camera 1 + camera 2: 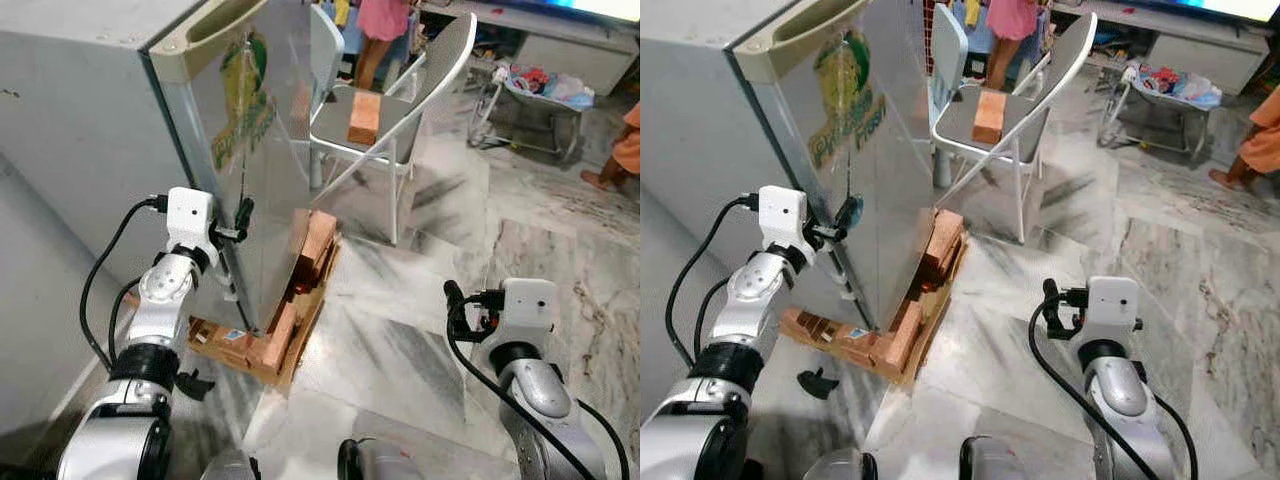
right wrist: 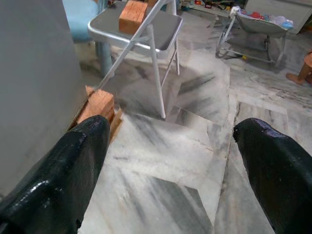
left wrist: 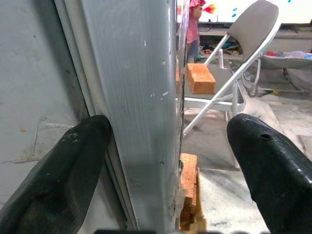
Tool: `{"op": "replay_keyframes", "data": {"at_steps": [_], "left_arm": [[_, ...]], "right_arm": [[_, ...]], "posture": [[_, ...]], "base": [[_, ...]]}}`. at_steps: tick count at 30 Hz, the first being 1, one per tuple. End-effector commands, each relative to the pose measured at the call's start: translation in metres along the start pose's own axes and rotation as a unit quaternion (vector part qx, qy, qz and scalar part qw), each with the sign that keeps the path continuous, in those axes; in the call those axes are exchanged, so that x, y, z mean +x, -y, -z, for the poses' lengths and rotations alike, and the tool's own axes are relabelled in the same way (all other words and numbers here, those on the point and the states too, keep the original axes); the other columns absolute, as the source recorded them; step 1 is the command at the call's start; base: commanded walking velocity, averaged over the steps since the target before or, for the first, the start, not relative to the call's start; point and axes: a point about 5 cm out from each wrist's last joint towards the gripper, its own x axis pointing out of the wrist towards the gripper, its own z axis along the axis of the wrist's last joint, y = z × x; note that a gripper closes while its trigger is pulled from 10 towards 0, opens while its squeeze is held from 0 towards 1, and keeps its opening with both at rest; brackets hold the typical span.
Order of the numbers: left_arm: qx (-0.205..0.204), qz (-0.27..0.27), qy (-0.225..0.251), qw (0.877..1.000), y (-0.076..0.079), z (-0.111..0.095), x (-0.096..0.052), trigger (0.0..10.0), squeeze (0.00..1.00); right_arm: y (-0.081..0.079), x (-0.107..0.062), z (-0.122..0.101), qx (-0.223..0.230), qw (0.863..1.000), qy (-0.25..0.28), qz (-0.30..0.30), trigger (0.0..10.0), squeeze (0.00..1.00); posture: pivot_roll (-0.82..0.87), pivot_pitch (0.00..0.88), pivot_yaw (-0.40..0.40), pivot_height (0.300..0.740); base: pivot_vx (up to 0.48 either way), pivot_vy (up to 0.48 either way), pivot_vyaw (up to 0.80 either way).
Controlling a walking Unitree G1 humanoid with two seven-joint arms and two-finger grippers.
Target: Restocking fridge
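Nearest the camera, at the lower right of the frame, the right claw (image 1: 452, 296) hangs over the marble floor (image 1: 400, 340) with its fingers spread wide, gripping nothing. Left of centre, the left claw (image 1: 243, 213) is raised against the fridge (image 1: 90, 120) door's edge, fingers apart on either side of it. Bricks (image 1: 300, 300) on cardboard prop the fridge's base. Farther back, a folding chair (image 1: 400, 100) carries one brick (image 1: 364, 117). At the top, a person (image 1: 380, 25) stands.
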Motion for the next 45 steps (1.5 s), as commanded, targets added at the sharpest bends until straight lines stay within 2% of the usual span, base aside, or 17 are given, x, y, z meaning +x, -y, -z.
{"op": "replay_keyframes", "data": {"at_steps": [1, 3, 6, 7, 9, 11, 13, 14, 15, 16, 18, 19, 21, 23, 25, 30, 45], "left_arm": [[0.006, 0.067, 0.033, 0.997, 0.018, -0.022, 0.013, 10.0, 0.00], [0.018, 0.170, 0.038, 0.985, 0.049, -0.027, 0.012, 10.0, 0.00], [0.043, 0.332, 0.048, 0.941, 0.108, -0.030, -0.005, 10.0, 0.00], [0.043, 0.332, 0.048, 0.941, 0.108, -0.030, -0.005, 10.0, 0.00], [0.032, 0.440, 0.042, 0.896, 0.146, -0.025, -0.036, 10.0, 0.00], [0.020, 0.446, 0.042, 0.894, 0.150, -0.025, -0.039, 10.0, 0.00], [-0.043, 0.449, 0.030, 0.892, 0.152, -0.025, -0.044, 10.0, 0.00], [-0.040, 0.430, 0.027, 0.902, 0.147, -0.020, -0.042, 10.0, 0.00], [-0.011, 0.365, 0.024, 0.931, 0.129, -0.010, -0.033, 10.0, 0.00], [-0.008, 0.333, 0.022, 0.943, 0.119, -0.007, -0.029, 10.0, 0.00], [0.000, 0.282, 0.024, 0.959, 0.102, -0.007, -0.024, 10.0, 0.00], [0.000, 0.282, 0.024, 0.959, 0.102, -0.007, -0.024, 10.0, 0.00], [0.009, 0.211, 0.031, 0.977, 0.073, -0.011, -0.022, 10.0, 0.00], [0.018, 0.187, 0.029, 0.982, 0.064, -0.012, -0.024, 10.0, 0.00], [0.020, 0.116, 0.017, 0.993, 0.037, -0.008, -0.028, 10.0, 0.00], [0.023, 0.096, 0.007, 0.995, 0.026, 0.002, -0.041, 10.0, 0.00], [0.031, 0.116, -0.001, 0.993, 0.044, 0.009, -0.045, 10.0, 0.00]], "right_arm": [[0.009, -0.007, 0.007, -0.022, 0.999, -0.017, 0.028, 10.0, 0.00], [0.018, -0.015, 0.014, -0.020, 0.998, -0.033, 0.055, 10.0, 0.00], [0.036, -0.033, 0.027, -0.015, 0.992, -0.065, 0.109, 10.0, 0.00], [0.036, -0.033, 0.027, -0.015, 0.992, -0.065, 0.109, 10.0, 0.00], [0.043, -0.049, 0.035, -0.010, 0.989, -0.084, 0.123, 10.0, 0.00], [0.043, -0.051, 0.036, -0.008, 0.989, -0.085, 0.122, 10.0, 0.00], [0.042, -0.049, 0.038, 0.000, 0.989, -0.087, 0.123, 10.0, 0.00], [0.041, -0.046, 0.037, 0.002, 0.989, -0.083, 0.123, 10.0, 0.00], [0.037, -0.037, 0.033, 0.005, 0.990, -0.072, 0.118, 10.0, 0.00], [0.035, -0.033, 0.030, 0.006, 0.991, -0.067, 0.114, 10.0, 0.00], [0.031, -0.028, 0.027, 0.007, 0.993, -0.060, 0.106, 10.0, 0.00], [0.031, -0.028, 0.027, 0.007, 0.993, -0.060, 0.106, 10.0, 0.00], [0.027, -0.020, 0.024, 0.007, 0.994, -0.051, 0.094, 10.0, 0.00], [0.026, -0.018, 0.023, 0.009, 0.994, -0.051, 0.093, 10.0, 0.00], [0.023, -0.014, 0.023, 0.011, 0.995, -0.050, 0.089, 10.0, 0.00], [0.019, -0.008, 0.020, 0.014, 0.995, -0.046, 0.084, 10.0, 0.00], [0.014, 0.000, 0.019, 0.023, 0.995, -0.038, 0.084, 10.0, 0.00]], "posture": [[-0.05, 0.100, -0.030, 0.740], [-0.04, 0.094, -0.030, 0.740], [-0.04, 0.091, -0.028, 0.740], [-0.04, 0.091, -0.028, 0.740], [-0.04, 0.086, -0.017, 0.740], [-0.04, 0.086, -0.017, 0.740], [-0.04, 0.081, -0.012, 0.740], [-0.04, 0.078, -0.011, 0.740], [-0.04, 0.072, -0.013, 0.740], [-0.03, 0.069, -0.015, 0.740], [-0.03, 0.066, -0.017, 0.740], [-0.03, 0.066, -0.017, 0.740], [-0.01, 0.056, -0.024, 0.740], [0.00, 0.054, -0.025, 0.740], [0.01, 0.050, -0.030, 0.740], [0.02, 0.045, -0.033, 0.740], [0.02, 0.038, -0.018, 0.740]], "base": [[0.000, 0.000, 0.00], [0.000, 0.000, 0.00], [0.000, 0.000, 0.00], [0.000, 0.000, 0.00], [0.000, 0.000, 0.00], [0.000, 0.000, 0.00], [0.000, 0.000, 0.00], [0.000, 0.000, 0.00], [0.000, 0.000, 0.00], [0.000, 0.000, 0.00], [0.000, 0.000, 0.00], [0.000, 0.000, 0.00], [0.000, 0.000, 0.00], [0.000, 0.000, 0.00], [0.000, 0.000, 0.00], [0.000, 0.000, 0.00], [0.298, -0.335, -0.36]]}}
